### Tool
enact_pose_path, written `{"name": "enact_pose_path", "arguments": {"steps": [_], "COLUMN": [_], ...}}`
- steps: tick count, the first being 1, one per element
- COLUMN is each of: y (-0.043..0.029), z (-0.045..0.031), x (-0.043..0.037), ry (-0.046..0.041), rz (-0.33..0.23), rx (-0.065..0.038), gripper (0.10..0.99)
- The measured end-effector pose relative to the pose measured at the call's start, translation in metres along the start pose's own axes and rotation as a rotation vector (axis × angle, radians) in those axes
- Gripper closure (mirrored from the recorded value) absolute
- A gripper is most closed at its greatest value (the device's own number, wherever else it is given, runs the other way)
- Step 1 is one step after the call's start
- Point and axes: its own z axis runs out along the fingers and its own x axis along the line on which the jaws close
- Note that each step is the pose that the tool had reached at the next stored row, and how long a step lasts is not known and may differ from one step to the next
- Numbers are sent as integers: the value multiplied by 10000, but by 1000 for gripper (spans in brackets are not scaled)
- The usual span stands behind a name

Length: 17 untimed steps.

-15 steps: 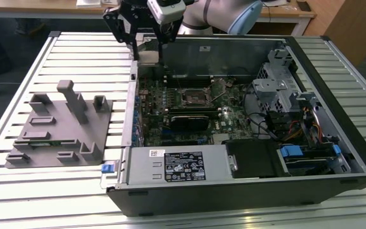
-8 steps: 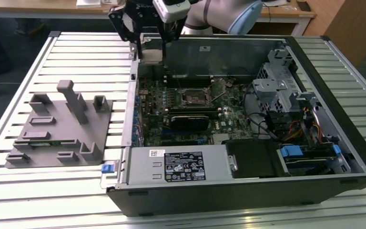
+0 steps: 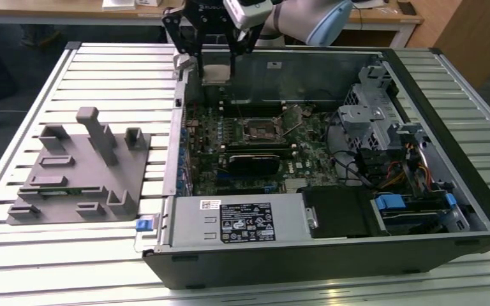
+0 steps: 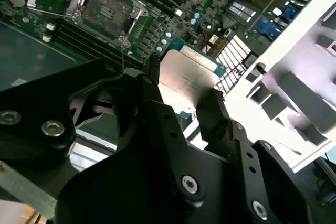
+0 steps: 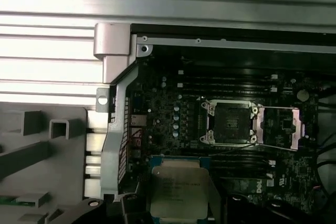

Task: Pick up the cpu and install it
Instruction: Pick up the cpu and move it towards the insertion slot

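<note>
The cpu (image 3: pixel 217 74) is a thin square chip with a silvery top, and my gripper (image 3: pixel 215 69) is shut on it, one black finger on each side. It hangs in the air above the rear corner of the open computer case, toward the exterior view's left. Both wrist views show the cpu (image 4: pixel 187 73) (image 5: pixel 178 188) clamped between the fingers (image 4: pixel 157 108). The motherboard's black socket (image 3: pixel 262 129) (image 5: pixel 230 123) (image 4: pixel 107 11) lies uncovered below, closer to the middle of the board, with its metal frame (image 5: pixel 281 127) swung open beside it.
A grey plastic fixture (image 3: pixel 83 172) with upright blocks sits on the slatted table at the exterior view's left. The case (image 3: pixel 330 255) holds a power supply (image 3: pixel 240 220), drive cages (image 3: pixel 377 115) and cables (image 3: pixel 415 172). Memory slots (image 5: pixel 226 82) run beside the socket.
</note>
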Motion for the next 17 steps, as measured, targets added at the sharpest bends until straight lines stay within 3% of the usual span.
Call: {"name": "enact_pose_path", "arguments": {"steps": [17], "y": [65], "z": [15], "x": [-370], "ry": [-39], "rz": [0], "rx": [0], "gripper": [557]}}
